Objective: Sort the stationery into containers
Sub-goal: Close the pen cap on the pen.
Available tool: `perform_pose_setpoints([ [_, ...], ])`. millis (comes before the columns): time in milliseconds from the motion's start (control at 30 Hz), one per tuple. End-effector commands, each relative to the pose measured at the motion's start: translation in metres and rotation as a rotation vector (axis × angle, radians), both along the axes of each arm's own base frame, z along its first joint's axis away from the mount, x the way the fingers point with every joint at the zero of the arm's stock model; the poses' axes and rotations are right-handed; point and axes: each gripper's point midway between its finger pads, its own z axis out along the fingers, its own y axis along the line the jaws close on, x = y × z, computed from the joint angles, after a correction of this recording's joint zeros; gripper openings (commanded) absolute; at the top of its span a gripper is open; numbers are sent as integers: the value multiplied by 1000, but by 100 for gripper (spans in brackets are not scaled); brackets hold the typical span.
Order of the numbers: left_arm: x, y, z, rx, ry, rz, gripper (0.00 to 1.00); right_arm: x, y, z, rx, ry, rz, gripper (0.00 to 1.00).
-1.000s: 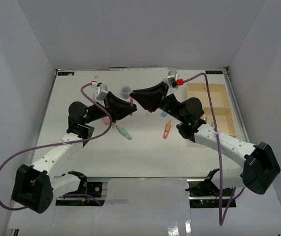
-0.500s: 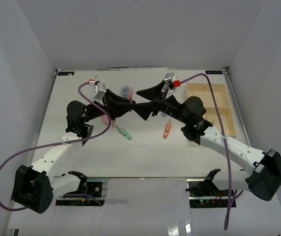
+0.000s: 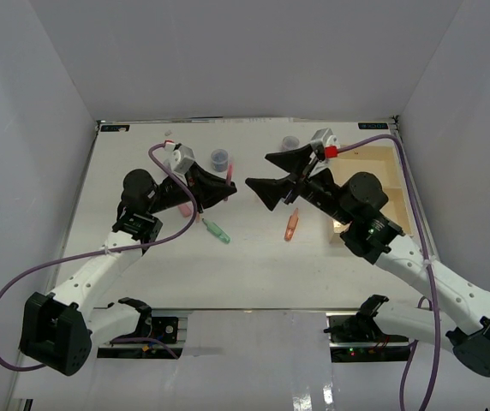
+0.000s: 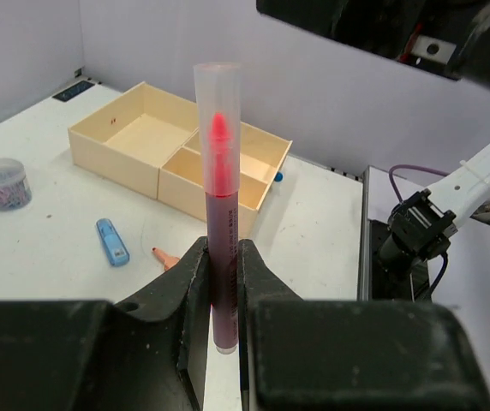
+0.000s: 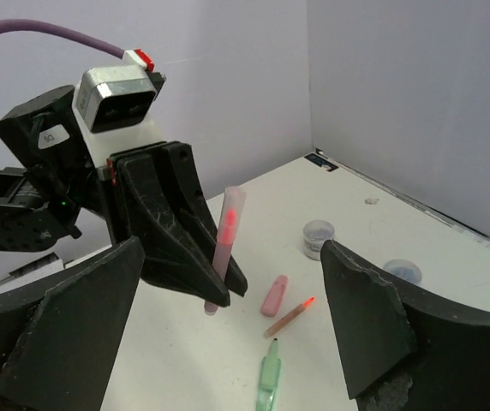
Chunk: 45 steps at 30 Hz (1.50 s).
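My left gripper [image 3: 225,192] [image 4: 221,250] is shut on a pink pen [image 3: 230,175] [image 4: 218,214] [image 5: 224,244], which stands upright above the table. Just to its right, my right gripper [image 3: 258,171] [image 5: 228,325] hangs wide open facing the pen, apart from it and holding nothing. On the table below lie a pink eraser [image 5: 274,294] [image 3: 183,208], an orange pen [image 5: 289,317], a green pen [image 3: 217,230] [image 5: 269,377] and a second orange pen [image 3: 291,225]. The beige divided tray [image 3: 389,167] [image 4: 116,150] sits at the far right, partly hidden by the right arm.
Two small round pots [image 3: 220,157] [image 3: 289,142] stand near the back of the table. A pot of clips [image 4: 3,181] and a blue item [image 4: 112,241] show in the left wrist view. White walls close in the table on three sides.
My right gripper was shut at the pink pen; it has opened and drawn back to the right. The left gripper still holds the pen and has barely moved.
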Motion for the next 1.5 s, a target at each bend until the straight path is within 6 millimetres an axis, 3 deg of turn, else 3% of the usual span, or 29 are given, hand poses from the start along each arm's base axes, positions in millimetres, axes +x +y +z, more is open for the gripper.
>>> perform_pose_setpoints([
  [0,-3,4,8,33,-34,16,0,16,0,22,-25,-33,-69,91],
  [33,-3,3,4,44,-23,14,0,20,5,12,-82,2,-64,93],
  [133,-4,2,-2,68,-29,6,0,29,20,29,-93,11,-45,100],
  [167,-5,2,-2,71,-38,1,0,31,21,40,-75,4,-47,95],
  [333,-6,2,-4,86,-54,-2,0,48,36,42,-75,79,-64,91],
  [767,-2,5,-5,92,-60,44,0,58,62,-9,-167,231,-40,80],
  [1133,1,6,-5,89,-48,63,0,50,81,-25,-178,252,3,64],
  [1467,1,6,-5,85,-43,57,0,53,84,-28,-172,252,-12,47],
])
